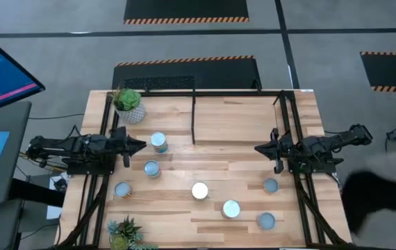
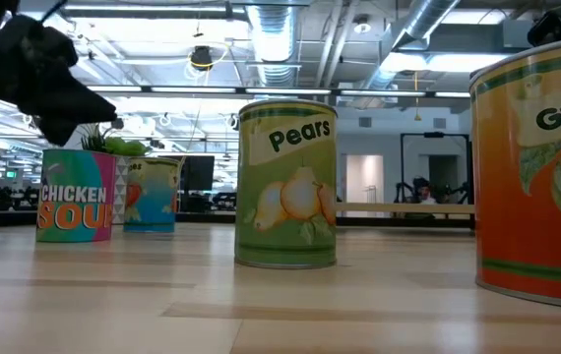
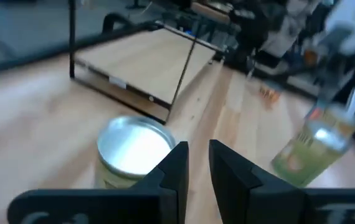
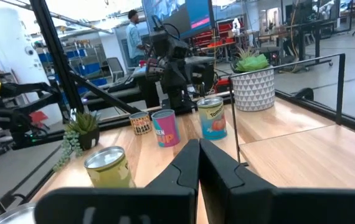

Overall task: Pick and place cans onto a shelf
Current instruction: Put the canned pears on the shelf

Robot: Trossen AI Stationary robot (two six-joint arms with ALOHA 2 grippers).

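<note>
Seven cans (image 1: 159, 142) — none shelved (two plants (image 1: 128, 103)).

Seven cans stand upright on the worktop, silvery tops up, none on the shelf (image 1: 240, 114). Three lie at the left: one (image 1: 159, 142) nearest the shelf, one (image 1: 152, 168) just below it, one (image 1: 122, 189) farther left. Two sit mid-worktop (image 1: 199, 190) (image 1: 231, 208), two at the right (image 1: 270, 185) (image 1: 266, 221). The shelf, light wood edged by black rods, lies at the far side.

Pale smooth wood shelf (image 1: 236, 118) with thin matt black metal rods; cans (image 1: 199, 190) with shiny metal tops.
</note>
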